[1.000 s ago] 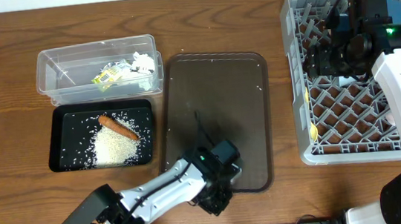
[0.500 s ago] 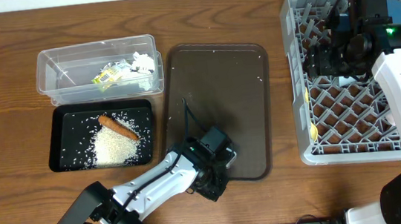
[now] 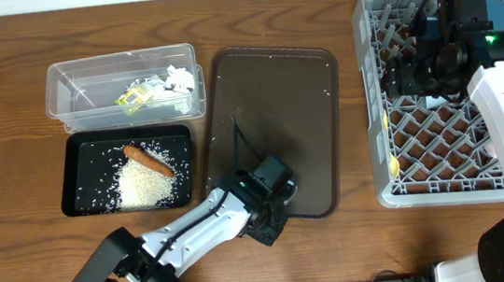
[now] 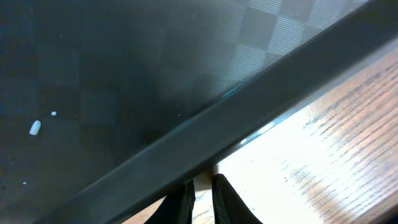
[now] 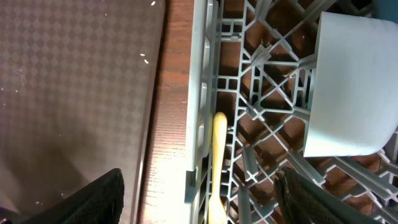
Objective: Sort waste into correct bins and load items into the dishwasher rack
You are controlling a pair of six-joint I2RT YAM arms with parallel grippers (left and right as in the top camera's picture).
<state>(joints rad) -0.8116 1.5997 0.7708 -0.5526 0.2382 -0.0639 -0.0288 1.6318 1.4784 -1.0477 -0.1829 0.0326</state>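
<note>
Your dishwasher rack (image 3: 372,100) fills the tabletop's right edge, and the right gripper (image 5: 202,196) hangs over it, spread wide and empty, free for another item. The brown serving tray (image 3: 270,130) lies mid-table. Your left gripper (image 4: 202,190) sits at its near rim with fingers close together, though you cannot tell whether they pinch it. Near the left edge, tissue (image 3: 175,79) and wrapper (image 3: 135,97) share the clear tub (image 3: 77,84), while rice (image 3: 144,182) and carrot (image 3: 148,159) share the black tray (image 3: 82,173), seemingly dry kept from food. The yellow spoon (image 5: 219,155) rests inside the rack's left wall

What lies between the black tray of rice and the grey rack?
The brown serving tray, with the left gripper at its near edge, as the overhead view shows.
</note>
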